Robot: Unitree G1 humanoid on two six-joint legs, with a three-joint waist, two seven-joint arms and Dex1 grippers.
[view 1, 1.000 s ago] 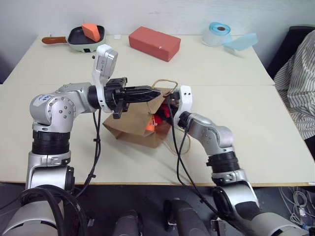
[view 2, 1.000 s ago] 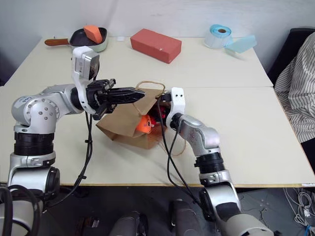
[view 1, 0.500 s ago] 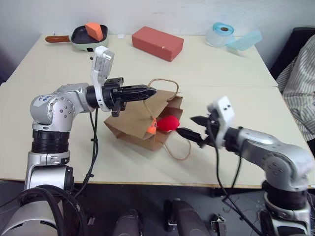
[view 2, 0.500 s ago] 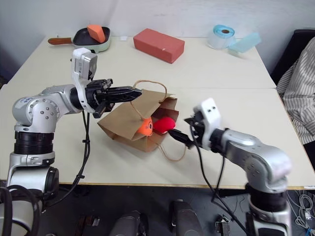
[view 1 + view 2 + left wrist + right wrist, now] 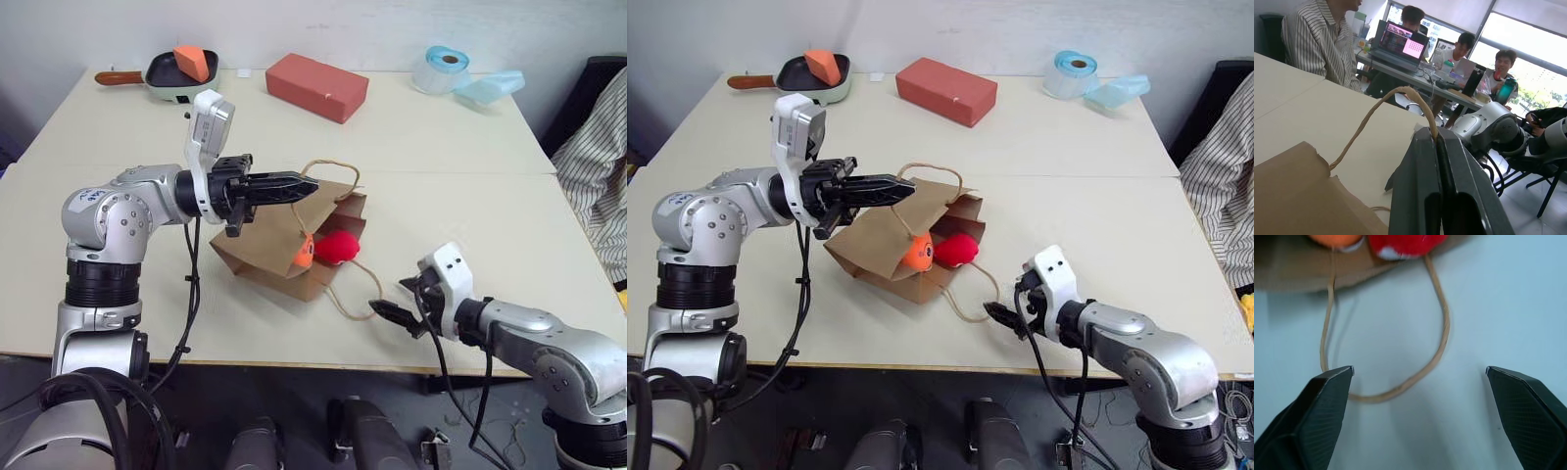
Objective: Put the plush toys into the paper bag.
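The bag (image 5: 274,250) lies near the table's (image 5: 470,147) front edge, both toys (image 5: 336,247) at its mouth — we judge they could roll out if the handle (image 5: 1382,105) slips. Left gripper (image 5: 299,183) reaches level, clamped on that handle; right gripper (image 5: 402,315) hangs low, fingers apart, empty.

We see brown paper bag (image 5: 265,257) w/ tan cord handles; orange fish toy (image 5: 303,254), red plush (image 5: 336,248) w/ white trim. Desk (image 5: 470,196) cream. Red box (image 5: 316,86), orange wedge (image 5: 189,63) in dark pan (image 5: 168,74), blue tape roll (image 5: 441,68). Black gripper fingers (image 5: 1317,416).
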